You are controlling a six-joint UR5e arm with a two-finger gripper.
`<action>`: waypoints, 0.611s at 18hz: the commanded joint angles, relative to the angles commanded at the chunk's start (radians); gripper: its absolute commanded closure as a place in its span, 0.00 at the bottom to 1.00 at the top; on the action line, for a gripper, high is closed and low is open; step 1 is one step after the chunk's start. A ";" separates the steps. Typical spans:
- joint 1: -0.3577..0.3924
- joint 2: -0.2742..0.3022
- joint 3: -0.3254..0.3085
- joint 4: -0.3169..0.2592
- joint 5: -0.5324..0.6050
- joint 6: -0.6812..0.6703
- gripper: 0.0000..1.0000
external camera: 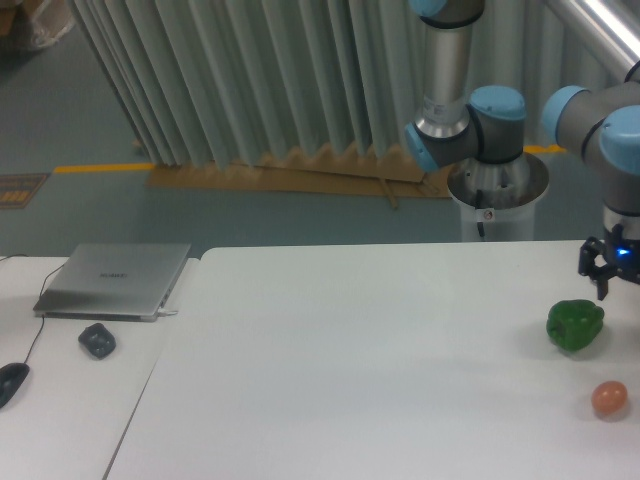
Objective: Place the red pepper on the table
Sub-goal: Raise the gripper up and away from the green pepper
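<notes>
Pretty sure I'm in some lab or industrial hall: bare grey-green floor [60,215] with a yellow line [100,168], pleated grey curtain [250,80] behind my white table [350,360], plus a desk [70,400] with laptop [115,280] and mouse [10,382].
</notes>
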 joint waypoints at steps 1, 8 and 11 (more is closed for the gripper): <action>0.022 -0.002 -0.002 0.000 0.000 0.054 0.00; 0.083 -0.032 0.002 0.006 0.038 0.160 0.00; 0.129 -0.054 0.022 0.025 0.044 0.272 0.00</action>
